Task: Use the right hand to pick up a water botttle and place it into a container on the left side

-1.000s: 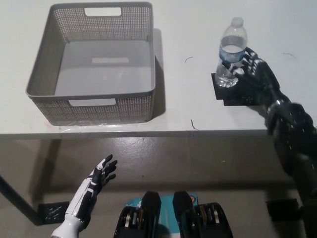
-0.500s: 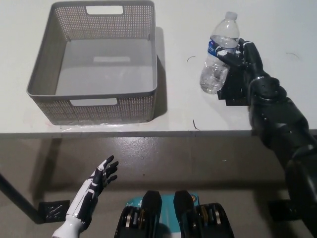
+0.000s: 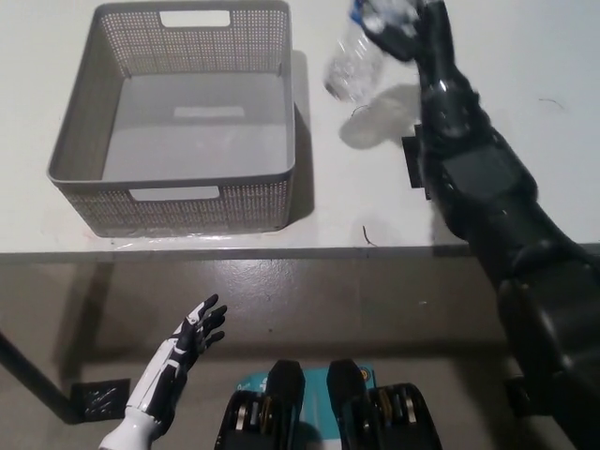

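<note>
A clear plastic water bottle (image 3: 356, 61) hangs tilted in the air near the top of the head view, its base pointing down-left, right of the basket. My black right hand (image 3: 417, 28) is shut on its upper part, with the arm stretching up from the bottom right. The grey mesh basket (image 3: 70, 150) stands on the white table at the left, with nothing inside. My white left hand (image 3: 192, 333) rests open below the table's front edge at the lower left.
A black square pad (image 3: 412, 159) lies on the table under my right arm, mostly hidden. The table's front edge (image 3: 281, 251) runs across the middle of the picture, with brown floor below. The bottle's shadow falls on the table right of the basket.
My right hand has lifted the bottle off the black pad and carried it up and to the left toward the basket, tilting it further. The left hand has stayed put.
</note>
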{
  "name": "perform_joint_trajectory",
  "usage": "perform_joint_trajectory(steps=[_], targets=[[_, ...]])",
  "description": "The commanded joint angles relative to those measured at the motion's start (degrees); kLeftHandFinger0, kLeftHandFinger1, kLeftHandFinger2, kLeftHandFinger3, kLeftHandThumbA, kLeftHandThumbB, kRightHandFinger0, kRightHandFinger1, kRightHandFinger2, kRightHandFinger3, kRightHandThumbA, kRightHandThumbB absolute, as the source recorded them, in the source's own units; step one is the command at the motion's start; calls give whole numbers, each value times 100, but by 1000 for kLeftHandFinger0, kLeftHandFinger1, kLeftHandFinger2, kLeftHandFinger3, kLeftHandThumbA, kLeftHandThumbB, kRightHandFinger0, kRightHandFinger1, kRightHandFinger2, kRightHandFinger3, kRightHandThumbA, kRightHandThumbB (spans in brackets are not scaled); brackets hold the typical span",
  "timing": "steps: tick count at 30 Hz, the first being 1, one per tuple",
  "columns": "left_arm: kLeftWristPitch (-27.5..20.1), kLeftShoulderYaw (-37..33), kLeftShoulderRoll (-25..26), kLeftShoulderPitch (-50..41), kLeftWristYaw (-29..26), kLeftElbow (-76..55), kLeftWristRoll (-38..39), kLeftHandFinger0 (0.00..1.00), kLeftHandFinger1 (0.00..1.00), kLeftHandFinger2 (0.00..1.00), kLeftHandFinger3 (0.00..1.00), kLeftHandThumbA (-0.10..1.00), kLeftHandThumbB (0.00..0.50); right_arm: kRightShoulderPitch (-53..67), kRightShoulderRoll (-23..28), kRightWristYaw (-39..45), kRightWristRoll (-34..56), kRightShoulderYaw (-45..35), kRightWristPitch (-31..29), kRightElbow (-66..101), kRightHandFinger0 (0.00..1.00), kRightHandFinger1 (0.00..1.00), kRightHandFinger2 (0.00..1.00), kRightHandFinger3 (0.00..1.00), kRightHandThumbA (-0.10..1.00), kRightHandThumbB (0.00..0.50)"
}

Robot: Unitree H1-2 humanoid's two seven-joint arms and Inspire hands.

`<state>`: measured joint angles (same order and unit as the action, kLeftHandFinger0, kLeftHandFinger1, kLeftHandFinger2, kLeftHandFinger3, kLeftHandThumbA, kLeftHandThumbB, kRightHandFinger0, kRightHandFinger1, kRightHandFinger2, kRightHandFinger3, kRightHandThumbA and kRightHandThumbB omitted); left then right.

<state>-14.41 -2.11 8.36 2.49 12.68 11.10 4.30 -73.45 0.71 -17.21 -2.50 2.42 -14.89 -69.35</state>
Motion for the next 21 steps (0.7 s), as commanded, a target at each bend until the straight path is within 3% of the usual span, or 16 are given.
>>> perform_joint_trajectory(steps=[1,2,3,6,7,11,13,17,18,21], targets=[[-253,-25,40,60,19,-27,-57,1000,1000,1000,1000,1000,184,-791,-404,-334,-342,167,-151,805,77,348,683,733,-100,149],[-244,-26,41,66,22,-26,-56,1000,1000,1000,1000,1000,185,-814,-458,-302,-350,180,-85,908,5,211,530,667,-100,137],[-243,-39,54,63,41,-32,-65,1000,1000,1000,1000,1000,178,-834,-560,-183,-297,178,-68,1082,1,184,543,695,-100,117],[-277,-69,96,47,116,-58,-45,1000,1000,1000,1000,1000,180,-891,-805,-174,-287,178,-41,1296,0,245,682,807,-100,117],[-315,-77,111,45,117,-50,-76,1000,1000,1000,1000,1000,181,-924,-895,-194,-293,178,-64,1303,0,262,698,798,-100,121],[-275,-89,143,31,89,-130,-172,1000,1000,1000,1000,1000,171,-1029,-1154,-284,-371,203,-91,1167,0,242,672,766,-100,131],[-217,-93,142,24,89,-196,-177,1000,1000,1000,1000,1000,161,-1058,-1248,-412,-628,377,-92,967,0,212,654,776,-100,113],[-153,-82,124,15,121,-218,-94,1000,1000,1000,1000,1000,167,-975,-1376,-570,-803,596,-407,402,0,213,702,808,-100,113],[-172,-86,118,19,112,-204,-116,1000,1000,1000,1000,1000,178,-961,-1416,-609,-841,660,-365,114,0,252,749,814,-100,111],[-138,-77,93,-6,80,-243,-130,1000,1000,1000,1000,1000,195,-880,-1480,-779,-973,863,-489,-462,0,288,762,808,-100,112]])
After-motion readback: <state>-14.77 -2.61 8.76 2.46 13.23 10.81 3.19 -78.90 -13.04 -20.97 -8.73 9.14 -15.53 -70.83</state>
